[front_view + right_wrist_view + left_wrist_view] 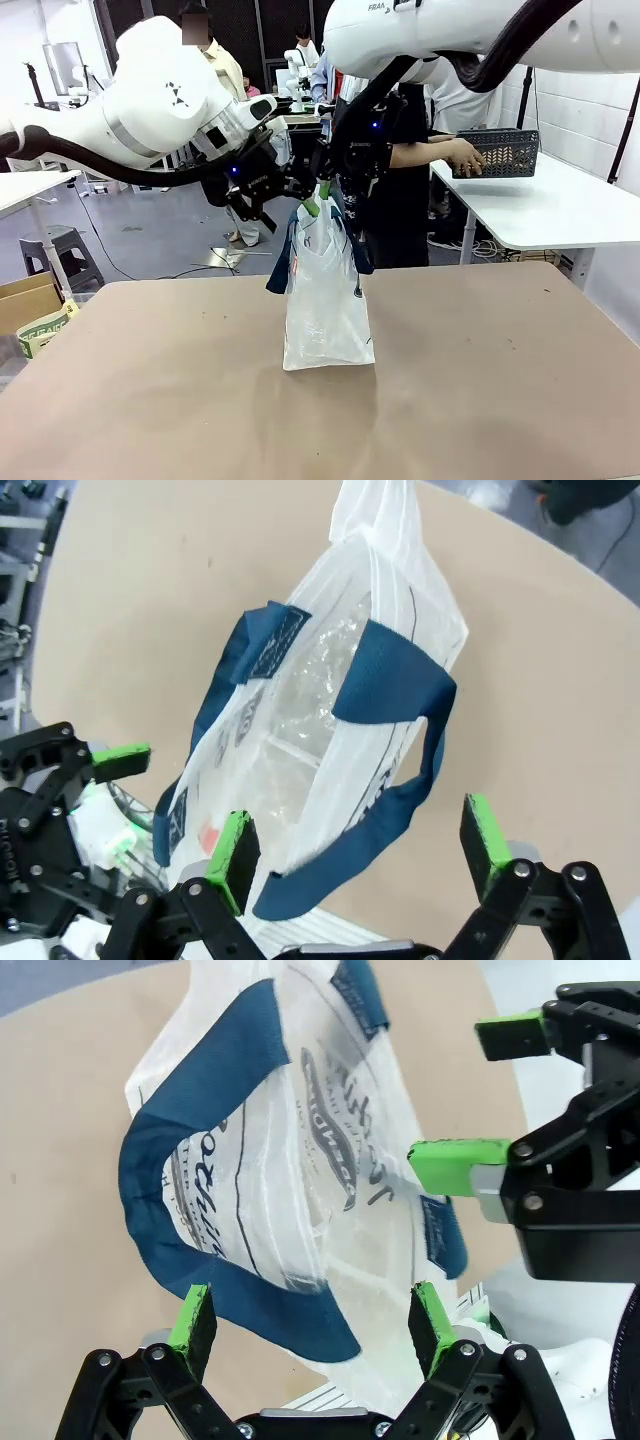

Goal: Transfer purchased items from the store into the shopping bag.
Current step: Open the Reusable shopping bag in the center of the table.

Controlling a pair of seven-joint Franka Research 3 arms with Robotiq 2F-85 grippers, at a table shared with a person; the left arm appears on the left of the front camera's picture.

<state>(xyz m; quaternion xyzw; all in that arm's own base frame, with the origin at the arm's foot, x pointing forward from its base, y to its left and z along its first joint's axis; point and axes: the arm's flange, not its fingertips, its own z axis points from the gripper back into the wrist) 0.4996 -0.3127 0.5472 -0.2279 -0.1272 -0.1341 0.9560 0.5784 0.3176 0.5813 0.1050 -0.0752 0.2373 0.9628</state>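
Shopping bag (325, 310) stands upright mid-table (150, 390), mouth open. Left gripper (310, 1305) and right gripper (360, 825) hover at its rim. Both have fingers spread, clamping nothing, and a navy handle (395, 685) loops between the right one's fingers.

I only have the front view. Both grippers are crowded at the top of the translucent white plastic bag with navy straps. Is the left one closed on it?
Observer: No. The left wrist view shows the left gripper open, straddling a navy strap handle of the translucent white plastic bag.
Operator: And the right?
Observer: The right gripper is open too, fingers spread over the bag's mouth.
Operator: Anything inside?
Observer: There is crinkled clear packaging; I cannot tell what it is.
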